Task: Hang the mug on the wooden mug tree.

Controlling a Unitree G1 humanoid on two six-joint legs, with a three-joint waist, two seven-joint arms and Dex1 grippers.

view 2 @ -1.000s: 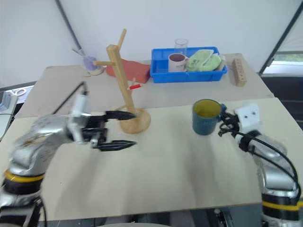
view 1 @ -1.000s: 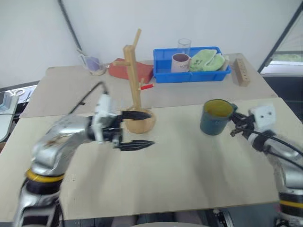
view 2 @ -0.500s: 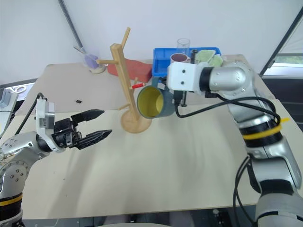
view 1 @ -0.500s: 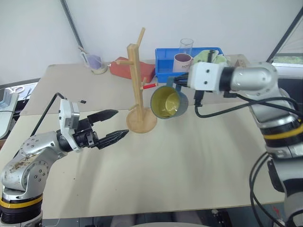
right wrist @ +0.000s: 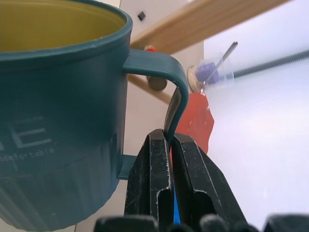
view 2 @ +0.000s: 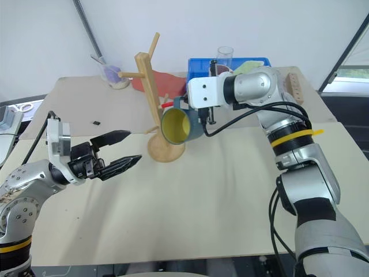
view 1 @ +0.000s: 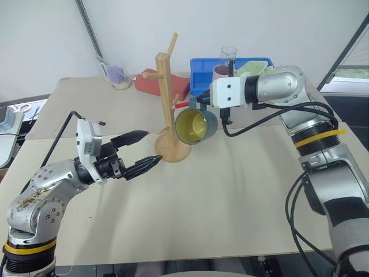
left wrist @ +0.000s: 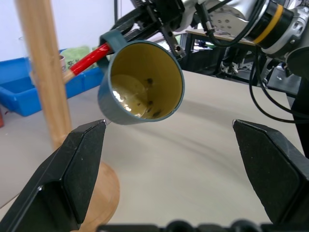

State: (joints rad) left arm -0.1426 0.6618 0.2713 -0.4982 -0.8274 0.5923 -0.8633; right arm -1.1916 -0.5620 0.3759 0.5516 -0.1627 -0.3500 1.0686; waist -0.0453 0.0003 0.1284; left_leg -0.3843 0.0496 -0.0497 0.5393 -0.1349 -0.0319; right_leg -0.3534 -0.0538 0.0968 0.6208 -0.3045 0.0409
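Note:
The dark teal mug (view 1: 196,126) with its yellow inside hangs in the air, tipped on its side with the mouth toward me, just right of the wooden mug tree (view 1: 165,92). My right gripper (right wrist: 169,139) is shut on the mug's loop handle (right wrist: 169,77). The tree's red-tipped peg (left wrist: 89,57) reaches up to that handle; I cannot tell whether it passes through the loop. My left gripper (view 1: 149,147) is open and empty, level above the table, just left of the tree's round base (view 1: 173,151).
At the back stands a blue bin (view 1: 203,86) holding a pale mug (view 1: 219,71), a clear glass (view 1: 229,54) and a green cloth (view 1: 252,66). A red object (view 1: 158,83) and a small cup of sticks (view 1: 117,78) sit behind the tree. A wooden block with holes (view 2: 297,86) lies at the back right.
My right gripper has lifted the mug from the table's right side and carried it left to the tree, tipping it over. The left gripper has drawn back a little from the tree's base.

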